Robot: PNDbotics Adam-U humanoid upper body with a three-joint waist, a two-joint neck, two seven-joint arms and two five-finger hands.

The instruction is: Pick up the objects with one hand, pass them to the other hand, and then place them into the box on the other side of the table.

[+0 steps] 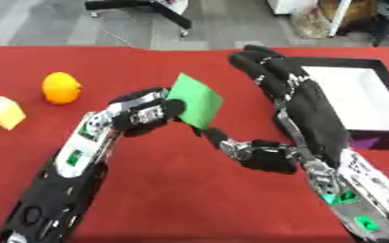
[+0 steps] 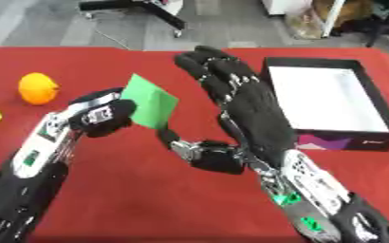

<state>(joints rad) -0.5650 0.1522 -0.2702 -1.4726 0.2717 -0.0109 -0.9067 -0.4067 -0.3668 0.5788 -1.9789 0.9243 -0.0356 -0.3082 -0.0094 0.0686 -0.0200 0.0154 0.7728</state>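
Red cloth table [image 1: 189, 190], black box with white inside [image 2: 327, 97] at right. The right hand [image 2: 247, 107] is spread wide beside the green cube, which the left hand [image 1: 144, 114] pinches aloft mid-table. Orange round fruit [image 1: 61, 88] and pale yellow block [image 1: 4, 112] wait far left.

A laboratory or workshop setting: a tabletop [image 1: 189, 199] covered in red cloth is standing on a grey floor [image 1: 40, 23], with a black wheeled stand base [image 1: 144, 8] and white equipment [image 2: 285, 5] sitting beyond its far edge.
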